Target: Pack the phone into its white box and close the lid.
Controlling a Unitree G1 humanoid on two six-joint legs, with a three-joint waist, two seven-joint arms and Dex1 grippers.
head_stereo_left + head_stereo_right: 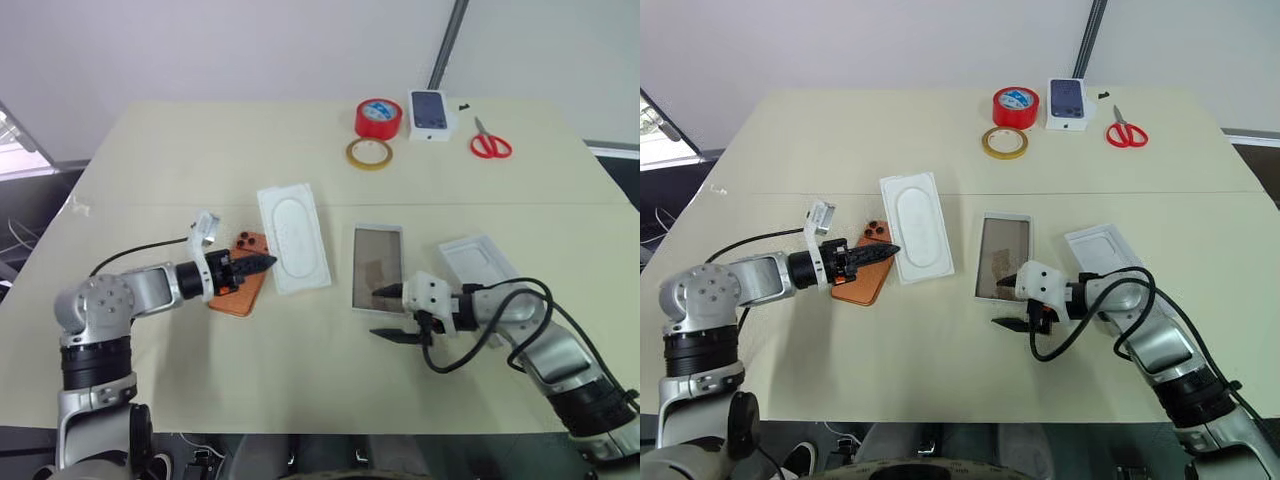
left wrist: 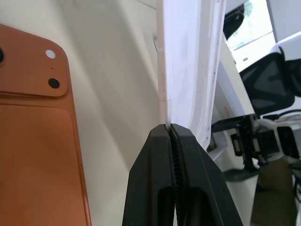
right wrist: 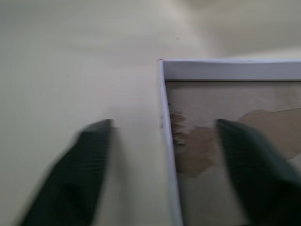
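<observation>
beige table (image 1: 150, 160) | orange phone (image 1: 240, 285) flat, unpacked, just left of white insert (image 1: 292, 238) | left gripper (image 1: 262, 264) pinched shut on insert edge | right gripper (image 1: 396, 313) half open astride white box (image 1: 377, 267) rim | lid (image 1: 480, 262) beside | step: steady box; next: clear insert, fetch phone

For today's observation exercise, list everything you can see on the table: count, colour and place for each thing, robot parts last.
phone: one, orange, table's left, under left gripper
insert: one, white, beside phone
white box: one, white rim, centre
lid: one, white, right of box
tape roll: one, red, far side
tape ring: one, yellow, beside red roll
small box: one, white, phone picture, far side
scissors: one, red, far right
left gripper: shut, at insert's edge
right gripper: open, straddling box's near rim
</observation>
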